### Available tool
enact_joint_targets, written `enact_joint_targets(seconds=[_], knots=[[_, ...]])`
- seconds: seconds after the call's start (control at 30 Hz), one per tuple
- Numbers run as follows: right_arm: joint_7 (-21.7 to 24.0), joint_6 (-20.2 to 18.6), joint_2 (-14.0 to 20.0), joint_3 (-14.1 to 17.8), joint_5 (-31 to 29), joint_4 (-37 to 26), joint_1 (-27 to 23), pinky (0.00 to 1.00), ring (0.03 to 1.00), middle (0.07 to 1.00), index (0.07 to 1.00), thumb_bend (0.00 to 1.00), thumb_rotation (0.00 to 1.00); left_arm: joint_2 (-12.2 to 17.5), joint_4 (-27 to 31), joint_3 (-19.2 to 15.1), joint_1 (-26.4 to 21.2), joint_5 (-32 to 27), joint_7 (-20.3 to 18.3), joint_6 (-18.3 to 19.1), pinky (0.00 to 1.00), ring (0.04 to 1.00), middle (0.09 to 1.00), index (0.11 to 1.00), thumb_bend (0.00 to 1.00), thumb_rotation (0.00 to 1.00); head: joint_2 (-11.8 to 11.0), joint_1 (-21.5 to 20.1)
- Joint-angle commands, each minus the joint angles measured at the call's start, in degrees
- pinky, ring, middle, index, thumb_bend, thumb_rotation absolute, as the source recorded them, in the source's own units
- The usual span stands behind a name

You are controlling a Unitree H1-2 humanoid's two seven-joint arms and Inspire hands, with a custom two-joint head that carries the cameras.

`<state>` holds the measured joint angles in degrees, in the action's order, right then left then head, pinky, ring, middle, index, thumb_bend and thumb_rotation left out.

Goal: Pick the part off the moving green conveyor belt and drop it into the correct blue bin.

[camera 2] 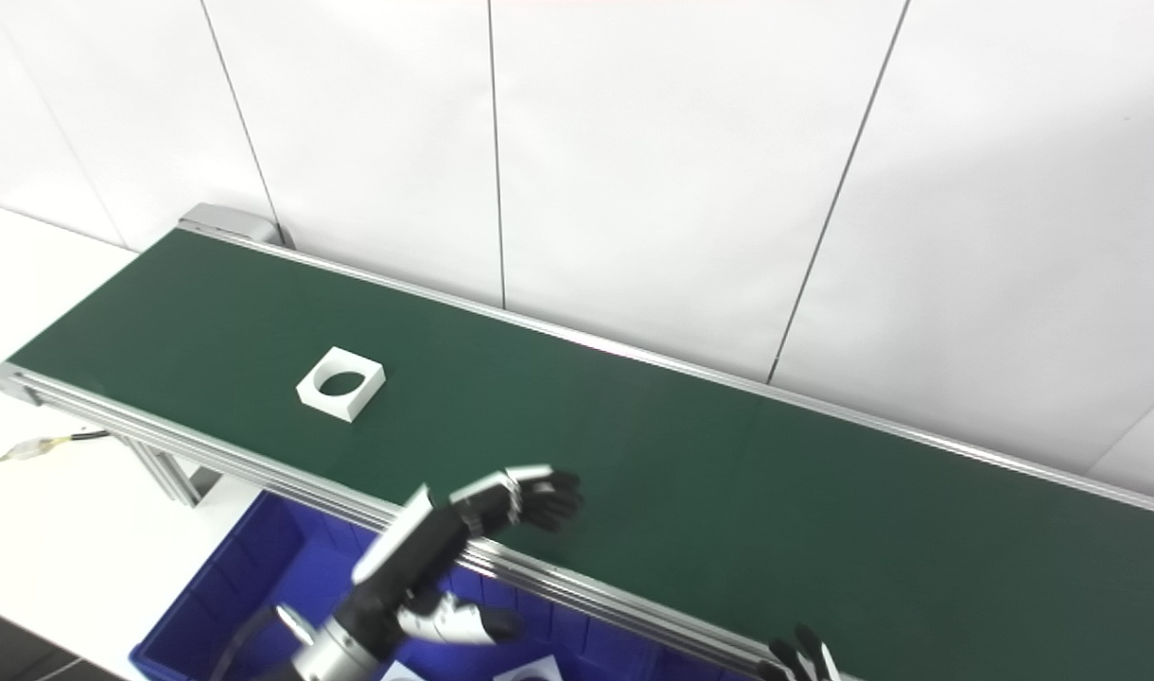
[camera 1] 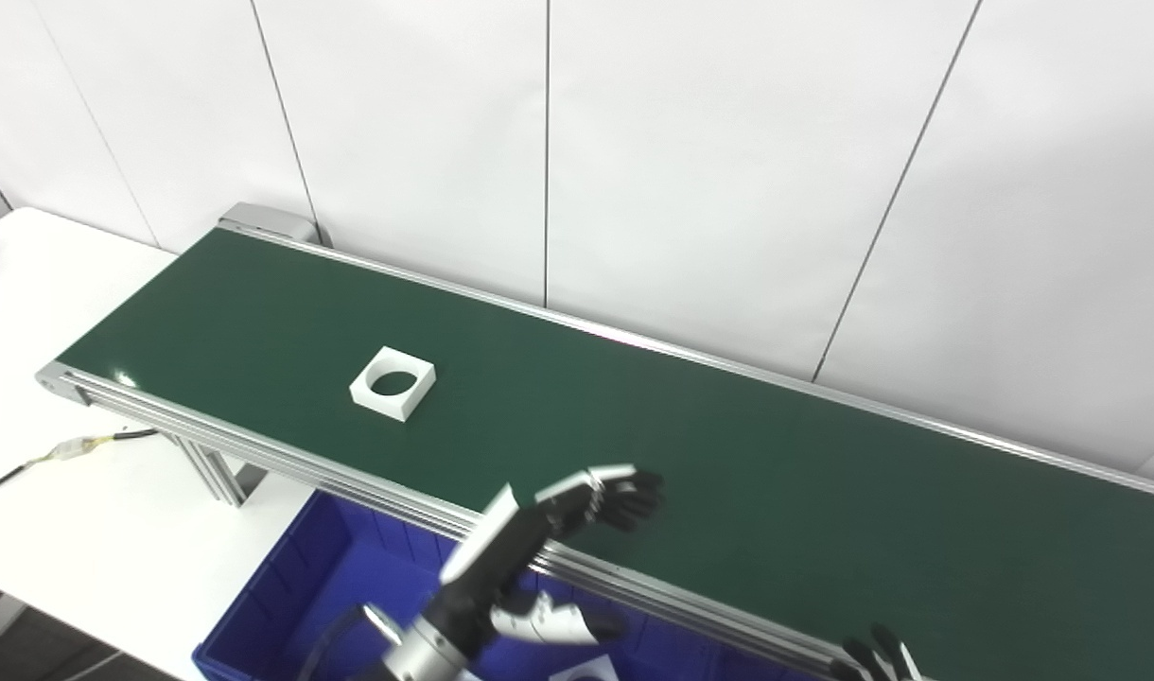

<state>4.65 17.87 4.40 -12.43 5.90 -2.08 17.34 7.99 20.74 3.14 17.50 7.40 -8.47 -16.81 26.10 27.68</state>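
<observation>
A white square part lies on the green belt, well apart from the open left hand.

**Surroundings: wall, table, cable**

White panelled wall behind, split by thin dark vertical seams, some slanting in this view. White table at left, running down towards the lower left corner. Cable lying across the tabletop at the left edge: dark lead, pale yellowish wrapped section midway along. Grey floor glimpsed at bottom left, beyond the table edge.
</observation>
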Motion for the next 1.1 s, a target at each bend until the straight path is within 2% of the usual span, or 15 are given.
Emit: enact_joint_targets(seconds=[0.0,0.1,0.23,0.33,0.5,0.7,0.8,0.97,1.07], knots=[[0.0,3.7,-0.7,-0.1,-0.3,-0.7,-0.6,0.70,0.810,0.860,0.943,0.55,0.62,1.5,3.7,-1.4,-1.9,1.6,0.3,2.2,0.71,0.788,0.821,0.843,0.87,0.55,0.0,-0.1],[0.0,4.0,-0.8,-0.1,-0.3,-0.3,-0.7,0.71,0.812,0.860,0.944,0.55,0.63,3.6,7.2,-3.4,-3.2,3.4,-0.4,6.9,0.77,0.835,0.855,0.853,0.86,0.44,0.0,-0.1],[0.0,3.9,-1.0,-0.2,-0.4,-0.3,-0.9,0.71,0.815,0.863,0.945,0.55,0.63,6.8,9.6,-5.6,-5.2,6.6,-1.2,10.8,0.79,0.837,0.859,0.859,0.83,0.39,0.1,-0.1],[0.1,3.6,-1.2,-0.2,-0.4,-0.5,-0.9,0.71,0.814,0.864,0.948,0.56,0.64,10.1,10.4,-7.2,-7.3,9.8,-2.5,14.1,0.79,0.845,0.868,0.872,0.80,0.30,0.1,-0.1],[0.1,3.4,-1.3,-0.2,-0.5,-0.5,-1.0,0.71,0.813,0.862,0.947,0.54,0.62,15.0,10.4,-8.2,-10.6,14.4,-5.4,19.4,0.79,0.860,0.870,0.872,0.80,0.19,0.4,-0.5],[0.1,3.2,-1.4,-0.2,-0.5,-0.6,-1.0,0.70,0.810,0.859,0.946,0.55,0.62,20.6,6.1,-8.1,-15.6,20.3,-7.6,21.6,0.80,0.886,0.887,0.872,0.84,0.16,0.7,-0.6],[0.2,3.3,-1.5,-0.3,-0.5,-0.7,-1.1,0.70,0.811,0.858,0.947,0.54,0.62,22.9,3.1,-7.4,-17.9,24.6,-7.6,20.9,0.79,0.872,0.890,0.869,0.87,0.10,0.9,-0.8],[0.1,3.3,-1.7,-0.3,-0.5,-0.6,-1.1,0.70,0.808,0.857,0.945,0.54,0.62,26.5,-1.0,-5.5,-21.1,30.8,-8.7,20.9,0.79,0.873,0.902,0.879,0.90,0.08,1.1,-0.9],[0.0,3.6,-1.7,-0.4,0.1,-0.5,-1.2,0.69,0.803,0.854,0.943,0.55,0.63,28.3,-3.6,-4.1,-22.9,34.3,-8.9,20.5,0.77,0.865,0.893,0.873,0.91,0.03,1.2,-0.9]])
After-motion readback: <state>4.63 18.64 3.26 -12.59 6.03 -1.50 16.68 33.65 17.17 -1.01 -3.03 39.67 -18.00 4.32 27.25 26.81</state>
